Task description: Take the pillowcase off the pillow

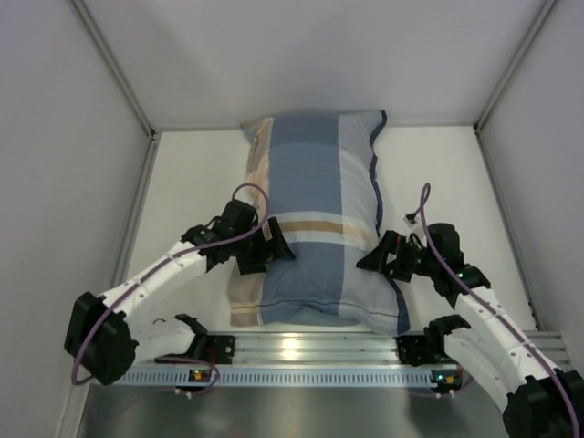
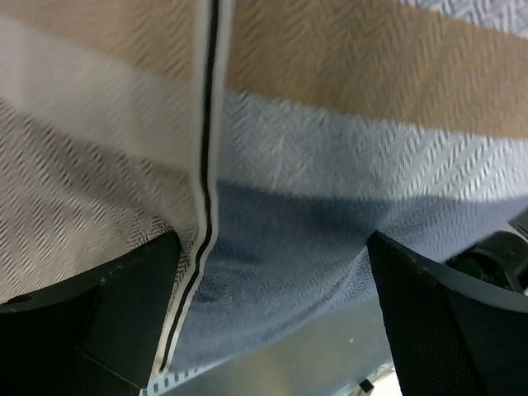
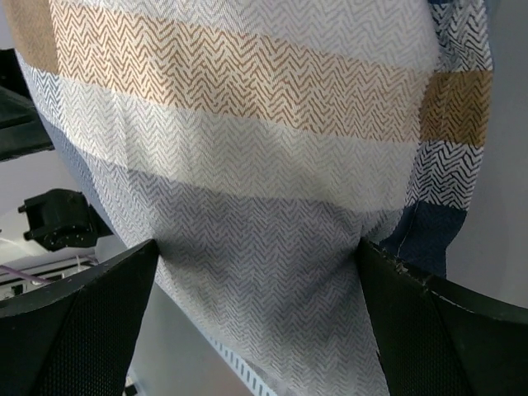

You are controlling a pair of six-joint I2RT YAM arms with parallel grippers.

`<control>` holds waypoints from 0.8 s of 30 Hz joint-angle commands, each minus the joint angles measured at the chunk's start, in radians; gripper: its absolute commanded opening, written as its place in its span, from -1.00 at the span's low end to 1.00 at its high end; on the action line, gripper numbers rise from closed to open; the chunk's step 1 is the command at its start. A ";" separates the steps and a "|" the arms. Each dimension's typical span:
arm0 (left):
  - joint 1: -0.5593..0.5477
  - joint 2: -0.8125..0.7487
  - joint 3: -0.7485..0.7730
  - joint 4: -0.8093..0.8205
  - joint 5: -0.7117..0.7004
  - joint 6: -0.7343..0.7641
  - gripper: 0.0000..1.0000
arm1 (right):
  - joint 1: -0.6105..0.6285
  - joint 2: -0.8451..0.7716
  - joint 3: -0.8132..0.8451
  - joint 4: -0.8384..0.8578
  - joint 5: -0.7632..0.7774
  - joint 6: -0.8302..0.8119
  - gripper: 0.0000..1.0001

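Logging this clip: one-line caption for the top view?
Both open, the left hand and right hand bracket the striped pillowcase from either side.

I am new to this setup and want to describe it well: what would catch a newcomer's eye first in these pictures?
First the big striped pillowcase: blue-grey with tan and white bands, plump, lying lengthwise in the middle of the table. Then the two black grippers at its sides, the left gripper and the right gripper, both open wide with the cloth between their fingers.

pillowcase (image 1: 319,219): blue-grey | stripes: tan, white, light blue | edging: dark blue
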 commanded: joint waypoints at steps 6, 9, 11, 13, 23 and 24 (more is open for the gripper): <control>-0.058 0.274 -0.043 0.296 -0.116 -0.054 0.96 | 0.113 0.119 -0.045 0.268 0.071 0.076 0.99; -0.058 0.308 -0.078 0.373 -0.101 -0.066 0.89 | 0.149 0.136 -0.076 0.343 0.108 0.115 0.78; -0.059 0.305 -0.137 0.428 -0.059 -0.084 0.79 | 0.164 0.139 -0.097 0.415 0.112 0.139 0.58; -0.059 0.308 -0.169 0.489 -0.042 -0.095 0.61 | 0.173 0.139 -0.131 0.464 0.111 0.179 0.02; -0.082 0.455 -0.210 0.684 0.004 -0.126 -0.89 | 0.196 0.031 -0.093 0.503 0.171 0.204 -1.00; -0.085 0.490 -0.192 0.695 0.005 -0.127 -1.00 | 0.198 0.003 -0.058 0.480 0.186 0.195 -1.00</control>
